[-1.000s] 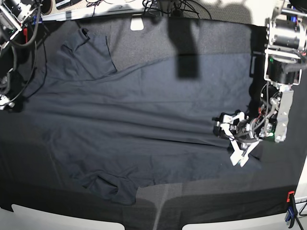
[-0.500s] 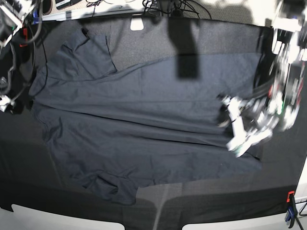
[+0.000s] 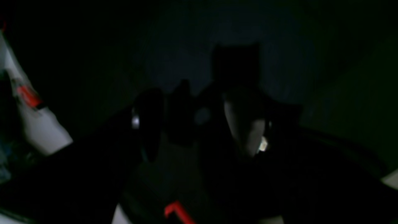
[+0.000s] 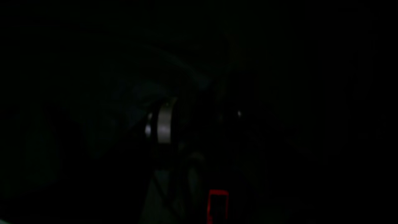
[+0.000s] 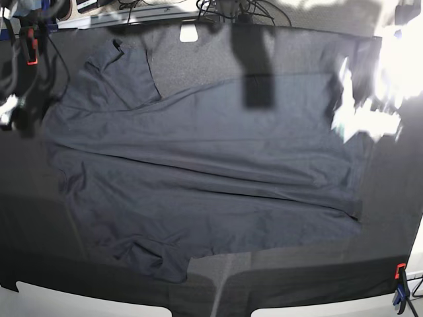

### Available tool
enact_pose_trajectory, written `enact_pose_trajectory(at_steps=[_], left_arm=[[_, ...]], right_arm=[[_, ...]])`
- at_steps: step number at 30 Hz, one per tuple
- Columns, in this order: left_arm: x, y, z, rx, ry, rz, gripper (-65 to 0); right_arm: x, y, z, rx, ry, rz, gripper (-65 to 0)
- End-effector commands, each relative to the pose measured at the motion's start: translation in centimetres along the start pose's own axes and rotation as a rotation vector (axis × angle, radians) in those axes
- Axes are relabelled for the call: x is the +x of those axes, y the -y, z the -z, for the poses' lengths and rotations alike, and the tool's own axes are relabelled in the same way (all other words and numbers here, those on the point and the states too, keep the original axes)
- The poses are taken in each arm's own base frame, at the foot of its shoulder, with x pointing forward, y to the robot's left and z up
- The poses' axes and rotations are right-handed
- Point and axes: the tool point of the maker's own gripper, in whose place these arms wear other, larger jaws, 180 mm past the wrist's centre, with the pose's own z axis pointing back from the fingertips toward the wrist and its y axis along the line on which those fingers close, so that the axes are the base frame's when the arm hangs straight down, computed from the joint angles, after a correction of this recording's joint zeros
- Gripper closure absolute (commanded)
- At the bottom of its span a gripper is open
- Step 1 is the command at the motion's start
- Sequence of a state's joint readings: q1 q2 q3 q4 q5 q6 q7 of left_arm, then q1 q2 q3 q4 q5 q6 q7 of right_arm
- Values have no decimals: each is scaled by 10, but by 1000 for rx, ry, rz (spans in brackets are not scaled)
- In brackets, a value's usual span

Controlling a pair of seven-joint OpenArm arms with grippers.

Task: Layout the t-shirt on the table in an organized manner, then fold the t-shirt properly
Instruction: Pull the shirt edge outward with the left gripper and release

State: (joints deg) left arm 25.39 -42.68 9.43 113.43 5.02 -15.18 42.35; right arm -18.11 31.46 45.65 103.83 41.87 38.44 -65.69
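Lying flat, the t-shirt (image 5: pixel 205 178) spans the table (image 5: pixel 310 53) lengthwise left to right, sleeves at frame left. The left gripper (image 5: pixel 360 115), a blur at upper right, looks spread apart; the right gripper's state is unclear.

Base view looks steeply down from above, taking in almost the whole table (image 5: pixel 386 254) with the t-shirt (image 5: pixel 198 165) spread across it. Both wrist views sit just behind their fingers, facing along them, close in. Both are near black, so shared ground is probably just dark cloth; hard to confirm.
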Motion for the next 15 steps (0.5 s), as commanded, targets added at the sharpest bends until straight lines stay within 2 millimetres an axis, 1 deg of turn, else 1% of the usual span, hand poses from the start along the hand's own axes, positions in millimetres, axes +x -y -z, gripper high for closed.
enact_pose_trajectory(at_steps=[1,4,6,7,8,10,12,15], left_arm=[[-8,-4,-6,33,-19,27,-328],[-34,12,-14,22,-85,83,-328],[-44,26,-19,-5,-97,108,-327],[-44,33,-21,-17,-77,122,-316],[-40,37,-22,-18,-40,118,-302],[-30,33,-24,19,23,84,-276],[-26,25,-23,57,35,75,-274],[-25,21,-22,71,36,81,-275]], right_arm=[[17,0,-9,-6,46,-72,-227],[28,-8,-17,-12,68,-126,-227],[34,-13,-20,-16,86,-149,-227],[37,-15,-22,-18,93,-158,-227],[39,-16,-23,-19,99,-166,-227],[41,-19,-24,-18,109,-171,-227],[42,-23,-24,-9,118,-166,-227],[45,-32,-24,32,148,-145,-227]])
